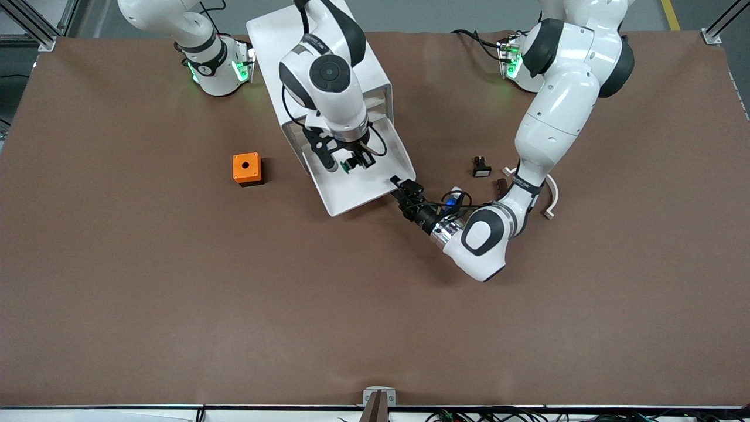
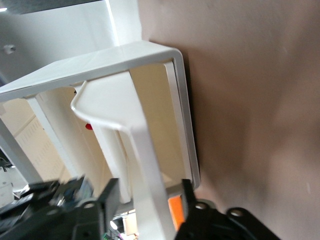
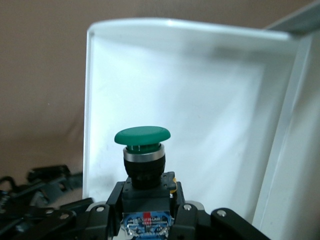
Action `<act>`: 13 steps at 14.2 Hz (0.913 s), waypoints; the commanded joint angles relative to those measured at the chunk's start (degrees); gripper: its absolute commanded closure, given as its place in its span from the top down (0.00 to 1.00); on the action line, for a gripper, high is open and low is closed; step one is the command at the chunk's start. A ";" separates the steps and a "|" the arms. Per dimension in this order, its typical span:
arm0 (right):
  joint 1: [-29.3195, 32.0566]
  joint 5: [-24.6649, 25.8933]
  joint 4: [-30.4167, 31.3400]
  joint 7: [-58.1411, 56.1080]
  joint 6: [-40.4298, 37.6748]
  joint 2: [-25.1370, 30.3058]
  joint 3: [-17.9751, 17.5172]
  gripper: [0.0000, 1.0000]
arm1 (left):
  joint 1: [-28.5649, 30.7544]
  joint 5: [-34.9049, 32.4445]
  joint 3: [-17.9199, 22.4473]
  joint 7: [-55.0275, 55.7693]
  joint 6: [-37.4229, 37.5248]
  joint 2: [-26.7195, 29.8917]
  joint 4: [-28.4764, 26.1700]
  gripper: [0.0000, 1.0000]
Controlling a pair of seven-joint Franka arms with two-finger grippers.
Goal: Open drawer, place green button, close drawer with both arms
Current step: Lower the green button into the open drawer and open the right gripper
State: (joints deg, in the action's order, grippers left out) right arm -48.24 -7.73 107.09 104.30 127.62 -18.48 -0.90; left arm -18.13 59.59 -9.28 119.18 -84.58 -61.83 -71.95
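1. Two arms work at the one open drawer point(image 1: 363, 187): it is the bottommost tray of the white cabinet point(image 1: 328, 70) and is pulled out toward the front camera, its floor bare and in full view.

2. Pinched in the right gripper point(image 1: 350, 164), the button point(image 1: 348, 167) hangs over the drawer floor, nearer the cabinet than the drawer's front rim. In the right wrist view the fingers point(image 3: 116, 197) clamp its black body while the green cap point(image 3: 142, 135) points away from the wrist, with the white tray floor straight ahead.

3. So the deciding relation is vertical. The drawer lies directly under the button, and the button's long axis runs along the gripper's approach line, so a short descent and a release should seat it. That is a judgement, not something seen.

4. Low over the desk, the left gripper point(image 1: 405, 192) sits at the drawer's front corner toward the left arm's end of the desk. In the left wrist view its fingers point(image 2: 111, 196) stand apart on either side of the drawer's front rim point(image 2: 150, 190), spread rather than clamped on it.

5. Of the two, the left arm is nearer the front rim, so the closing push probably falls to it.

6. Elsewhere on the desk sit an orange cube point(image 1: 246, 168) and a black switch point(image 1: 481, 167), well clear of both grippers.
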 commanded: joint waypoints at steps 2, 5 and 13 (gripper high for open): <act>-3.44 -0.27 1.28 4.93 3.94 -2.00 0.73 0.00 | 0.20 0.70 0.31 -10.59 0.03 0.83 3.91 1.00; -4.41 -0.09 1.02 7.13 5.88 -3.76 0.73 0.00 | 0.02 0.26 3.20 -24.83 0.12 1.97 4.27 1.00; -6.43 0.18 -1.35 10.83 7.73 -8.59 0.82 0.00 | -0.68 -15.63 5.86 -54.65 -7.07 9.34 4.36 1.00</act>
State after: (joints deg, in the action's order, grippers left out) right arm -53.68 -7.70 107.43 112.91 135.20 -25.53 -0.83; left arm -18.08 47.69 -4.18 69.16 -88.75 -55.60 -66.42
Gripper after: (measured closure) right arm 0.586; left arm 0.000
